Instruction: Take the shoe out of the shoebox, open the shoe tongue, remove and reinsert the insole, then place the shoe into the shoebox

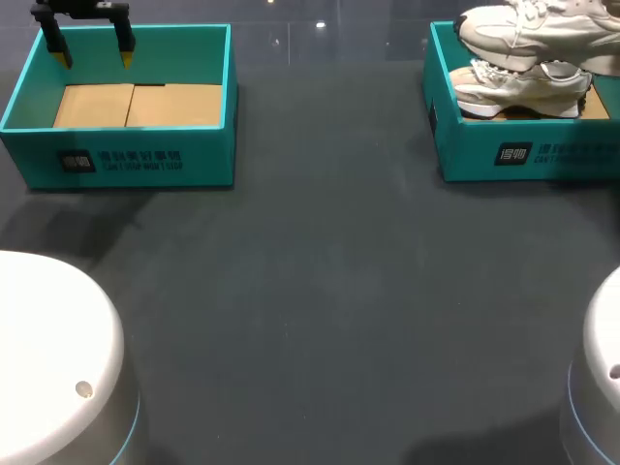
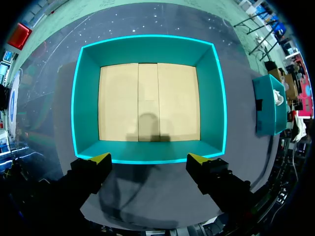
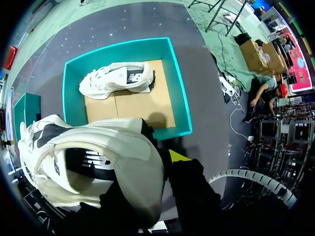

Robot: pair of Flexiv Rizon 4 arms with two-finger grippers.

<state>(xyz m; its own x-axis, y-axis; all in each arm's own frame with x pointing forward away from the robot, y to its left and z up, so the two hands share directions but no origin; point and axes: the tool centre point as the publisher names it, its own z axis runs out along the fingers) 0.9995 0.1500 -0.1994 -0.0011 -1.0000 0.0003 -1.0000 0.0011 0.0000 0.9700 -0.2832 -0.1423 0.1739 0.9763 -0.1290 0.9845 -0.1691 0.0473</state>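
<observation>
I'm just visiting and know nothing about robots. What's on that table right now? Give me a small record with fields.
table: dark surface with two teal boxes
left box: open, empty, cardboard floor showing
left gripper: open, holding nothing, above one edge of the left box
right box: open, one shoe inside
boxed shoe: pale, lying in the right box
lifted shoe: pale, held up above the right box
right gripper: holding the lifted shoe; one finger hidden behind it

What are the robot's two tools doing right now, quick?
Left tool: open, holding nothing, over the empty box.
Right tool: shut on a white shoe.
</observation>
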